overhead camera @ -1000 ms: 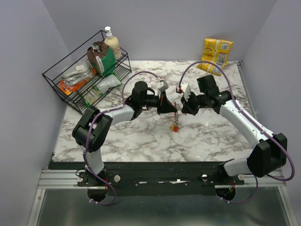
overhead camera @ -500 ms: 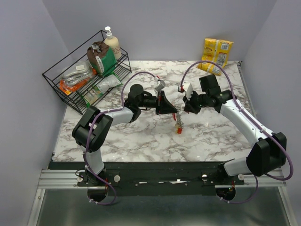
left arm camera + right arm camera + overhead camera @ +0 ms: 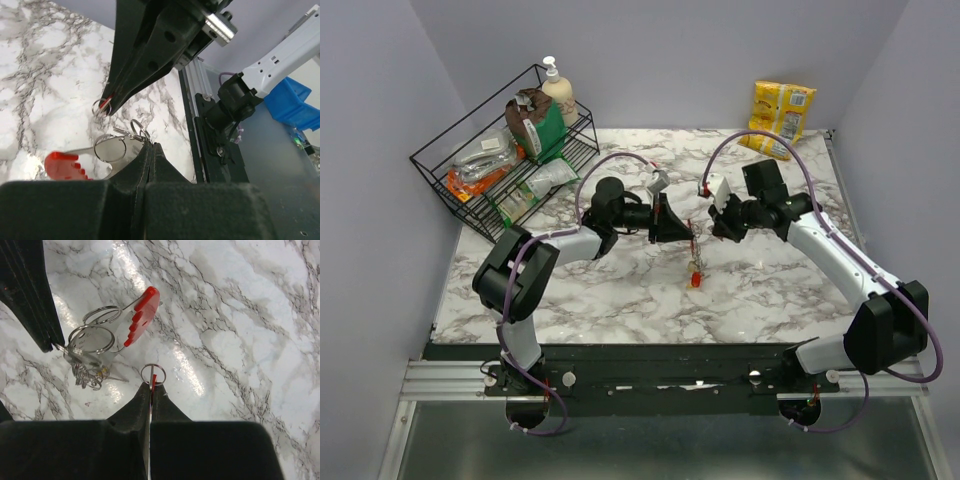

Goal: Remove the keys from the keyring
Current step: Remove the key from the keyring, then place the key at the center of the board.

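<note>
The keys (image 3: 695, 272) hang as a bunch above the marble table, between the two grippers. My left gripper (image 3: 691, 238) is shut on the bunch's wire rings (image 3: 135, 129). Below them dangle a red-headed key (image 3: 143, 314) and small silvery keys (image 3: 86, 374). A short way right of it, my right gripper (image 3: 713, 232) is shut on the keyring (image 3: 153, 374), a small thin ring with a red sliver in it. A thin silvery edge shows between its jaws. In the left wrist view the right gripper (image 3: 107, 106) hangs just above the rings.
A black wire rack (image 3: 470, 178) with packets and a soap bottle (image 3: 558, 88) stands at the back left. A yellow bag (image 3: 780, 115) lies at the back right. Grey walls close in the table (image 3: 760, 290) on three sides.
The two grippers have drawn slightly apart, the right one shifting right. The hanging bunch swung right, then settled back under the left gripper's tip.
</note>
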Tool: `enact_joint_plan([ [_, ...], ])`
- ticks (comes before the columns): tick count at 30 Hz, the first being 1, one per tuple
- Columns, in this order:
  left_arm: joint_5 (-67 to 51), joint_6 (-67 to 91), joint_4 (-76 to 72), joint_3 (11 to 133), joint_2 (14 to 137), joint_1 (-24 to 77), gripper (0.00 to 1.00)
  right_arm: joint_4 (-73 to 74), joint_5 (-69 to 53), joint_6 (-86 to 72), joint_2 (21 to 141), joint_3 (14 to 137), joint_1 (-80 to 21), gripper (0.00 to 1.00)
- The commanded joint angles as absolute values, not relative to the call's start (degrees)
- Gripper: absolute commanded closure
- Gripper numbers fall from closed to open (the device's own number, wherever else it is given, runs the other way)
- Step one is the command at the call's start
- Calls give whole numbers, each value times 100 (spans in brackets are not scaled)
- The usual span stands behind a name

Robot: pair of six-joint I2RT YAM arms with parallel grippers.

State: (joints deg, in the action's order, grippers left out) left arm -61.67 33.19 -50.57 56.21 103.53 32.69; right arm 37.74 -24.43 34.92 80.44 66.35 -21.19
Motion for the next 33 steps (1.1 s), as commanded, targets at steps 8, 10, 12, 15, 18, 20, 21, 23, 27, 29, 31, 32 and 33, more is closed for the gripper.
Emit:
enact_joint_plan([
  [8, -5556, 1136, -2752, 5915, 10002, 2927, 100, 3375, -1653, 2883, 8717, 6837, -1512, 94],
  [10, -5520, 994, -2567, 5932, 10011, 2874, 100, 3358, -1311, 2822, 8902, 6934, -1433, 94],
  [12, -5467, 906, -2453, 5959, 10028, 2830, 100, 3366, -1065, 2778, 9219, 7074, -1284, 94],
  [15, -5423, 835, -2356, 6003, 10028, 2760, 100, 3366, -731, 2725, 9605, 7285, -1100, 94],
  [18, -5397, 809, -2259, 6064, 10011, 2698, 100, 3419, -414, 2716, 9913, 7479, -1002, 94],
  [20, -5370, 774, -2241, 6064, 9985, 2689, 100, 3454, -185, 2681, 10186, 7655, -897, 93],
  [21, -5370, 782, -2224, 6064, 9976, 2663, 100, 3472, -124, 2672, 10274, 7734, -870, 92],
  [23, -5396, 765, -2224, 6056, 9958, 2646, 100, 3515, -26, 2602, 10502, 7900, -809, 90],
  [27, -5432, 773, -2250, 6012, 9914, 2593, 100, 3638, 237, 2514, 10819, 8147, -747, 87],
  [29, -5502, 782, -2276, 5994, 9905, 2575, 100, 3752, 255, 2479, 10959, 8244, -747, 86],
  [31, -5511, 791, -2294, 5977, 9905, 2566, 100, 3805, 281, 2417, 11004, 8332, -747, 85],
  [32, -5511, 800, -2294, 5968, 9897, 2566, 100, 3806, 290, 2408, 11030, 8341, -747, 84],
  [33, -5519, 782, -2285, 5968, 9896, 2558, 100, 3814, 299, 2408, 11048, 8367, -738, 83],
])
